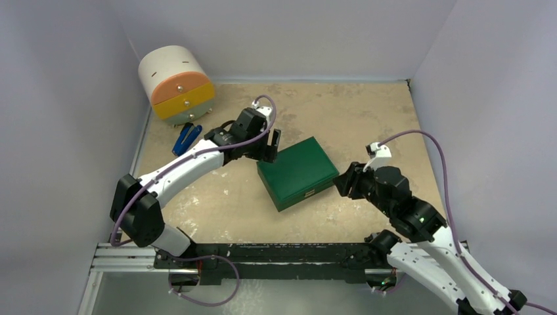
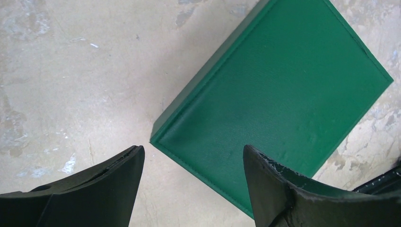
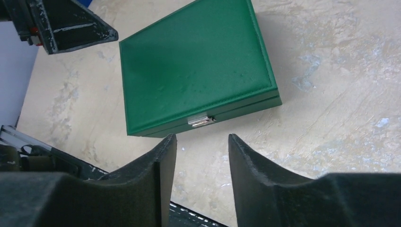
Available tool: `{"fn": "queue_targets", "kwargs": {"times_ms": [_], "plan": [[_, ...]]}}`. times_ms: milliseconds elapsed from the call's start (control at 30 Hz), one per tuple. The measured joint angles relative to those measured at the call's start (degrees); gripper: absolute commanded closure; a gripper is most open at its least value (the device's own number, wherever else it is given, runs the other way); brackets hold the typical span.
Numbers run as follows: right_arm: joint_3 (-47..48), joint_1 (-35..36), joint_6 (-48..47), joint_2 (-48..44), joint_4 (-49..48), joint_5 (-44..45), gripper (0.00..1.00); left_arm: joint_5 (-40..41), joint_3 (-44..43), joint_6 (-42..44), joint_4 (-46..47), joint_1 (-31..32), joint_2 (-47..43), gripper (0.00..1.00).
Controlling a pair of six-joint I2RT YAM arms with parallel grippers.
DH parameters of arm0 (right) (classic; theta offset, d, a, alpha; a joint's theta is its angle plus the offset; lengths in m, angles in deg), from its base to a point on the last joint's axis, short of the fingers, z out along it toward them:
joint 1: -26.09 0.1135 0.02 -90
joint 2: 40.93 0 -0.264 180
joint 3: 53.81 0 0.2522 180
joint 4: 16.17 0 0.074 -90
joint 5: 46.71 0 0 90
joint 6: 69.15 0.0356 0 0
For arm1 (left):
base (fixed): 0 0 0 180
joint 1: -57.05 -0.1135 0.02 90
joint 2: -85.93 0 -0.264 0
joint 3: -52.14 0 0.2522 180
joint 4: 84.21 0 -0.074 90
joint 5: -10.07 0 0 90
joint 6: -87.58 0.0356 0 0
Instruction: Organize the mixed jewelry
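Note:
The mixed jewelry is out of view. A closed green box (image 1: 299, 172) lies flat mid-table, lid on top, its silver clasp (image 3: 201, 120) facing my right arm. My left gripper (image 1: 274, 146) hovers over the box's far left corner, open, with nothing between its fingers. In the left wrist view that corner of the green box (image 2: 283, 90) lies under the left gripper (image 2: 194, 149). My right gripper (image 1: 340, 182) stands just off the box's right side, open and empty. From the right wrist, the right gripper (image 3: 202, 138) faces the clasp of the green box (image 3: 194, 61) without touching it.
A round white container (image 1: 176, 85) with orange and yellow drawer fronts stands at the back left. A blue-handled tool (image 1: 186, 138) lies on the table in front of it. Grey walls close in three sides. A black rail (image 1: 276, 252) runs along the near edge.

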Motion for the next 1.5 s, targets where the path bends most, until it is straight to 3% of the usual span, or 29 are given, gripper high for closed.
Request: {"fn": "queue_targets", "kwargs": {"times_ms": [67,200,233,833,1500], "plan": [[0.1,0.0,-0.1,1.6,-0.5,-0.2,0.65,0.0,0.5,0.0,0.2,0.8,-0.2,0.24],[0.1,0.0,-0.7,5.9,-2.1,-1.5,0.97,-0.2,2.6,-0.2,0.9,2.1,-1.6,0.23],[0.1,0.0,-0.9,7.1,-2.7,-2.0,1.00,-0.3,3.2,-0.4,0.8,2.3,-2.3,0.23],[0.5,0.0,-1.8,25.0,-13.7,-11.8,1.00,-0.1,6.7,0.4,-0.2,2.4,-14.3,0.21],[2.1,3.7,-1.7,37.3,-15.5,-10.8,1.00,1.9,11.4,3.4,-0.9,2.4,-16.6,0.21]]}}
